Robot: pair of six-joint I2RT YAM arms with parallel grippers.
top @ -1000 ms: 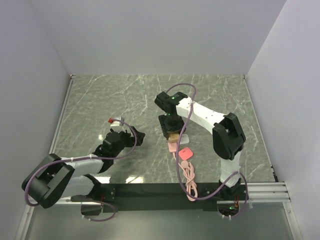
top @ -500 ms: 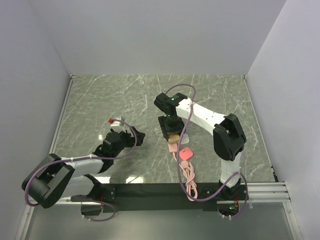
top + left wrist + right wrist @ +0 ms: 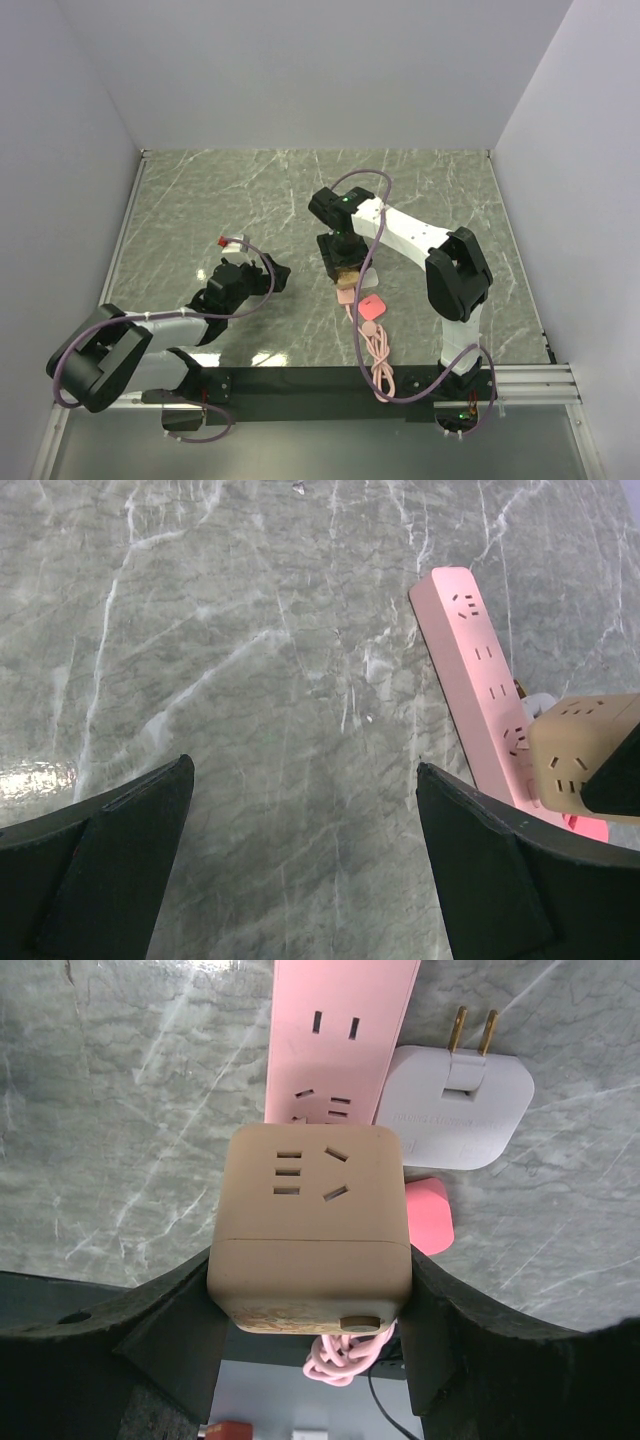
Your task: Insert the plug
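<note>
- Top external view is showing the left tool (image 3: 270, 277) hanging low over the left part of the bench (image 3: 200, 200). Its fingers (image 3: 120, 860) are standing wide apart with nothing between them.
- Further right, the pale-pink power strip (image 3: 478, 680) is lying flat on the marble with its sockets facing up.
- The right tool (image 3: 344, 262) is gripping the tan cube (image 3: 310, 1230) by two opposite sides, half closed around it, and holding it over the strip.
- A white adapter (image 3: 460, 1110) with two brass prongs is lying just beside the strip, to its right in the right wrist view.
- The plug (image 3: 371, 306) is lying flat on the bench, free of both tools, beside the strip's cord (image 3: 378, 360). In the right wrist view it is peeking out from behind the cube.
- The plug is looking light and stiff, and its smooth plastic is probably slippery. Because it is sitting so low, the fingers would likely be pinching two opposite straight edges, clear of the rounded corners. Whether pins are hiding underneath I cannot tell from here.
</note>
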